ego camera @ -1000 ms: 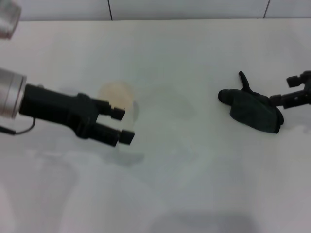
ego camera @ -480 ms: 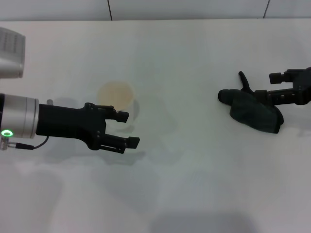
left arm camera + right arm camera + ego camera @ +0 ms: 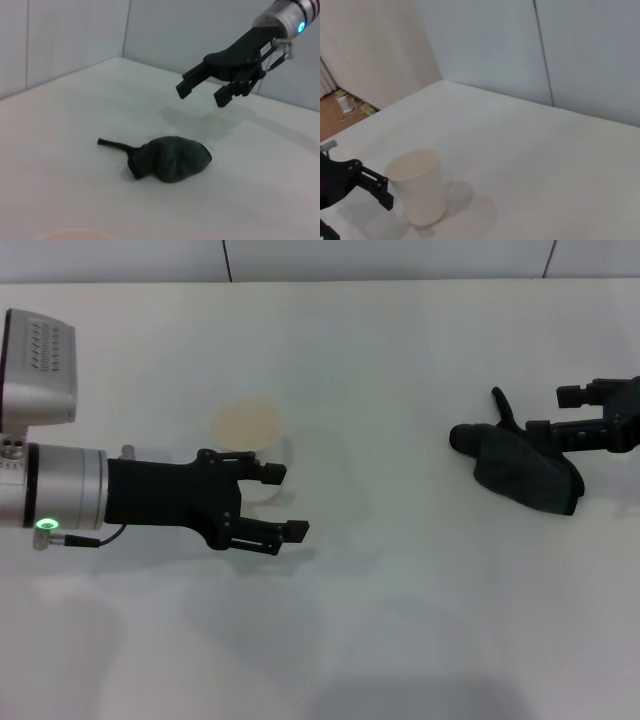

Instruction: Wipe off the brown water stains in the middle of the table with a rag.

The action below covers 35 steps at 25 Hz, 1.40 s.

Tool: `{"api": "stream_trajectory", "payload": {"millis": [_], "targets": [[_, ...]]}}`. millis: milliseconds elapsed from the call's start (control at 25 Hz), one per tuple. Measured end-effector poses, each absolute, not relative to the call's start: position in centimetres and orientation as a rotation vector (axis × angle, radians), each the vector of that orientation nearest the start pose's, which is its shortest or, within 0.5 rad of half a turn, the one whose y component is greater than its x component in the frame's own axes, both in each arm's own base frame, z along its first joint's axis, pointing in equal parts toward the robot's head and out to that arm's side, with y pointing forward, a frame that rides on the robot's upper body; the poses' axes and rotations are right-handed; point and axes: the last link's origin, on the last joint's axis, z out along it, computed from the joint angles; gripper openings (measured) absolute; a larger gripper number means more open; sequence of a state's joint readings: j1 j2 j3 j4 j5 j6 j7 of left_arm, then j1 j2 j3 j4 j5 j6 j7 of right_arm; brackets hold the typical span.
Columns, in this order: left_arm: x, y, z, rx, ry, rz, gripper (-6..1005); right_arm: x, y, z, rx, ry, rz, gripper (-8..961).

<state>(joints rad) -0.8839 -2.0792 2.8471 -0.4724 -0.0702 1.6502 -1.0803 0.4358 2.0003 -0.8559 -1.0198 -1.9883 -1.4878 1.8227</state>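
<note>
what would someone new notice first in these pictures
Most striking is the left gripper, jaws open, reaching in from the left of the white table right beside a white cup. Over on the right lies the crumpled dark rag, with the right gripper hovering open just above it. No brown stain is plainly visible in the middle of the table.

Paper cup (image 3: 247, 436): white, upright, open-topped, pale tan inside; stood on the left half of the surface, its shadow cast beside it. Also seen in the right wrist view (image 3: 418, 185). Wall panels (image 3: 530, 50): pale grey, divided by a dark vertical seam. Wooden floor (image 3: 340, 117): brown, glimpsed beyond the edge.
</note>
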Motion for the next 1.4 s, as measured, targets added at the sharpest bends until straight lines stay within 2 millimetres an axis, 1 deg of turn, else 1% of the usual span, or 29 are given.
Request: {"api": "stream_trajectory", "payload": {"millis": [200,360,520,560,720,880,1040,1200,1400], "targets": [[-24.9,33.7,-3.3,-2.958,-0.453,-0.532,860,26.5,35.1,6.8,-2.578,0.83,0.452,859],[-24.6,33.2,-3.4,-3.001,-0.459,-0.549,860,26.6,35.1,6.9,-2.573,0.841,0.451,859],[-24.6,32.8,-3.3,-3.044,-0.503,-0.533,860,26.7,35.0,7.0,-2.568,0.846,0.453,859],[-24.7,32.6,-3.1,-3.052,-0.548,-0.528,860,26.7,35.0,7.0,-2.564,0.849,0.457,859],[-25.1,32.3,-2.7,-3.043,-0.564,-0.533,860,26.8,34.9,7.3,-2.556,0.855,0.47,859],[-25.6,32.0,-2.4,-3.023,-0.579,-0.539,860,26.8,34.7,6.8,-2.589,0.841,0.437,859],[-25.8,32.0,-2.3,-3.019,-0.579,-0.54,860,27.4,33.9,6.5,-2.636,0.812,0.386,859],[-25.9,31.9,-2.4,-3.02,-0.584,-0.536,860,28.2,32.4,6.5,-2.681,0.766,0.388,859],[-25.7,31.9,-2.4,-3.025,-0.576,-0.536,860,28.5,31.4,5.8,-2.729,0.688,0.389,859]]}}
